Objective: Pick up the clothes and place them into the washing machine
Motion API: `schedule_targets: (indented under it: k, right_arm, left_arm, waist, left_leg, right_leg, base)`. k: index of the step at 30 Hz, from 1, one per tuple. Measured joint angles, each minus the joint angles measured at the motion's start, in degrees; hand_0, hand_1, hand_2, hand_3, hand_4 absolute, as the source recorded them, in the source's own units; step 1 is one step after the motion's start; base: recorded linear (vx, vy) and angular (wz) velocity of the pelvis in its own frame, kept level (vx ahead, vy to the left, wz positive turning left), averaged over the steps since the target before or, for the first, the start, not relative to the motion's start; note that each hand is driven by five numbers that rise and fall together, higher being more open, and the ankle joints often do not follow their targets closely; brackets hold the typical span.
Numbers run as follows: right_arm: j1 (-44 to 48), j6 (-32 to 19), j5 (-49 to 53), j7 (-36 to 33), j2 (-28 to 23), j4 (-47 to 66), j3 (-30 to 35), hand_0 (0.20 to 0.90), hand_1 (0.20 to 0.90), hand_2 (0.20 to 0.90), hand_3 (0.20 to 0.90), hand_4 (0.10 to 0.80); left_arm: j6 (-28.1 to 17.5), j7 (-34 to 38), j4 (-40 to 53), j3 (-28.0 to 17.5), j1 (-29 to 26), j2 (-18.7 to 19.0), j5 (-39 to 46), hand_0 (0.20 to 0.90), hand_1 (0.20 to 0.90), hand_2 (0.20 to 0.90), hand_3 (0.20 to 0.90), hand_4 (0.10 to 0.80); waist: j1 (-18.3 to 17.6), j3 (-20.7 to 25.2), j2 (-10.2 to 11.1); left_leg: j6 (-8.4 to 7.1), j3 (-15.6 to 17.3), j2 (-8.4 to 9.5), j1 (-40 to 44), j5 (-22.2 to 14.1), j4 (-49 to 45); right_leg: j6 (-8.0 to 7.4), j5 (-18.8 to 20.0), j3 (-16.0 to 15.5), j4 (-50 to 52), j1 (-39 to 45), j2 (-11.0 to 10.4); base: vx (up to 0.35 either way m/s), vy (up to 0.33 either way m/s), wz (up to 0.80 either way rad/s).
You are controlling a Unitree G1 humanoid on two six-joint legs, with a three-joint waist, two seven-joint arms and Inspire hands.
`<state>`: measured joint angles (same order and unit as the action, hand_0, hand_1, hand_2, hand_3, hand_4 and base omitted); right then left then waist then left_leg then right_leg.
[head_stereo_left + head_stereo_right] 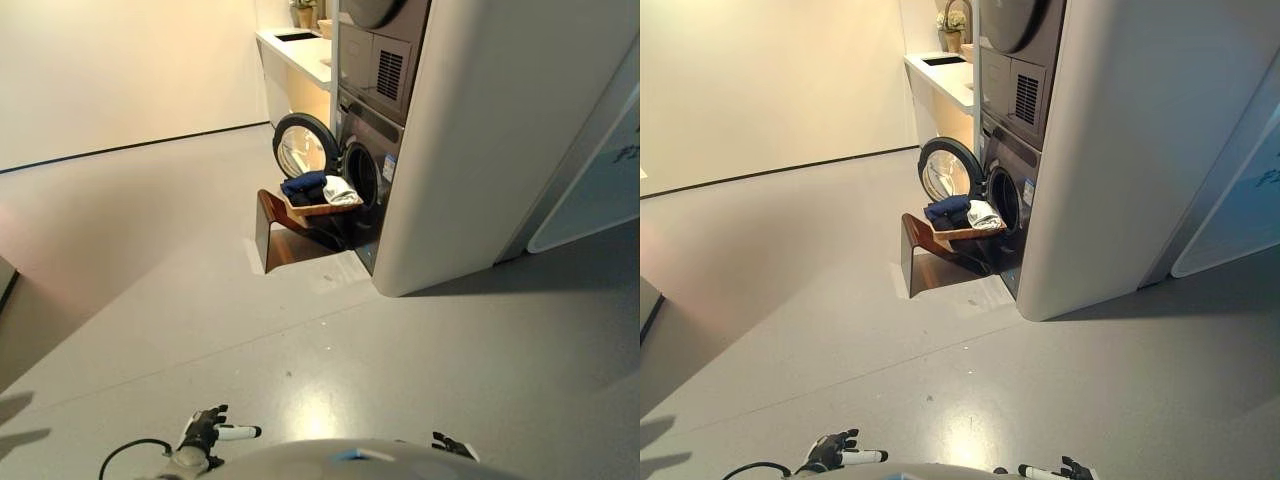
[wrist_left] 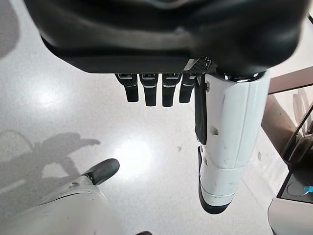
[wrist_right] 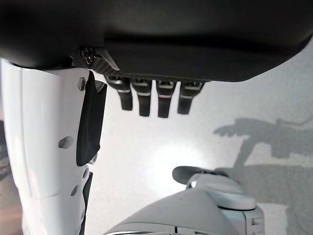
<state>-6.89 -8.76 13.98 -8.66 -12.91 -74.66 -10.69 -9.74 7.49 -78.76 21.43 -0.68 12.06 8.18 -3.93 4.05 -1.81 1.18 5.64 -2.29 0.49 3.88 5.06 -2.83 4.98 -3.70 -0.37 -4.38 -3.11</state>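
A shallow wicker basket [image 1: 322, 209] rests on a low dark brown stool [image 1: 283, 235] in front of the washing machine [image 1: 372, 170], far ahead of me. It holds dark blue clothes [image 1: 303, 184] and a white cloth [image 1: 340, 190]. The machine's round door [image 1: 304, 146] stands open to the left. My left hand [image 1: 202, 432] hangs low at the bottom of the left eye view, open and empty, its fingers [image 2: 154, 90] straight over the floor. My right hand [image 1: 452, 446] hangs low at the bottom right, open and empty, its fingers [image 3: 151, 100] straight.
The machine sits in a tall white cabinet [image 1: 500, 140] with a dryer [image 1: 378, 55] stacked above it. A white counter [image 1: 300, 50] with a sink and a potted plant [image 1: 953, 25] stands behind. Wide grey floor [image 1: 300, 340] lies between me and the basket.
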Motion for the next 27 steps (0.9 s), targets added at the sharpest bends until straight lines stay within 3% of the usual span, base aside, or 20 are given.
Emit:
schedule_targets:
  k: [23,27]
  right_arm:
    - [0.0,0.0,0.0,0.0,0.0,0.0,0.0,0.900,0.900,0.900,0.900,0.800]
    - [1.2,0.6,-5.7,1.4,-1.2,-0.5,-2.9,0.900,0.900,0.900,0.900,0.800]
  left_arm:
    - [0.0,0.0,0.0,0.0,0.0,0.0,0.0,0.900,0.900,0.900,0.900,0.800]
    - [1.2,-5.6,0.1,0.0,0.5,-0.1,-3.1,0.900,0.900,0.900,0.900,0.800]
  waist:
    - [0.0,-0.2,0.2]
    - [1.7,-1.1,0.8]
  left_leg:
    - [0.00,0.0,0.00,0.0,0.0,0.0]
    - [-0.24,0.7,-0.50,1.9,-0.2,0.0]
  right_leg:
    - [0.00,0.0,0.0,-0.1,0.0,0.0]
    - [-0.32,0.2,-1.9,-3.0,3.4,-0.4]
  base:
    - [0.002,0.002,0.00]
    - [-0.002,0.001,-0.04]
